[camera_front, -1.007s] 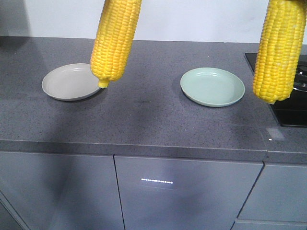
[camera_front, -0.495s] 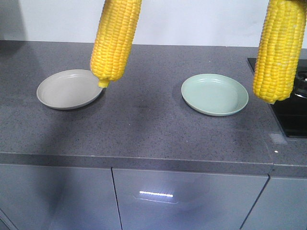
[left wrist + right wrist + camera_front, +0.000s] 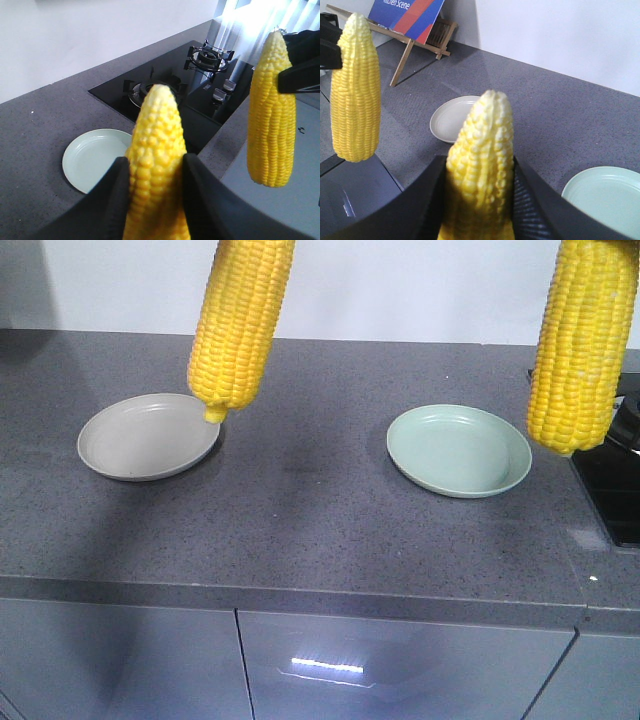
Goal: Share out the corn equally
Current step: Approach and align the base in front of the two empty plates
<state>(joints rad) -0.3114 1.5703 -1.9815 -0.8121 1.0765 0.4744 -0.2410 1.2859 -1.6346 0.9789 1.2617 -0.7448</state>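
One whole bright-yellow corn cob point(image 3: 243, 325) is clamped in the left jaws, hanging vertically above the 2 o'clock rim of the round grey plate point(image 3: 148, 436). A second yellow cob point(image 3: 580, 350) is clamped in the right jaws, past the 3 o'clock edge of the pale green plate point(image 3: 458, 450). One cob per plate seems intended, so each is carried clear of the dark speckled stone desk point(image 3: 300, 510). Both arms are raised, jaws pointing nearly sideways.

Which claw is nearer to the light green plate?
Right. The right claw holds a corn cob just off the right edge of the light green plate. The left claw holds the other cob farther away, near the grey plate.
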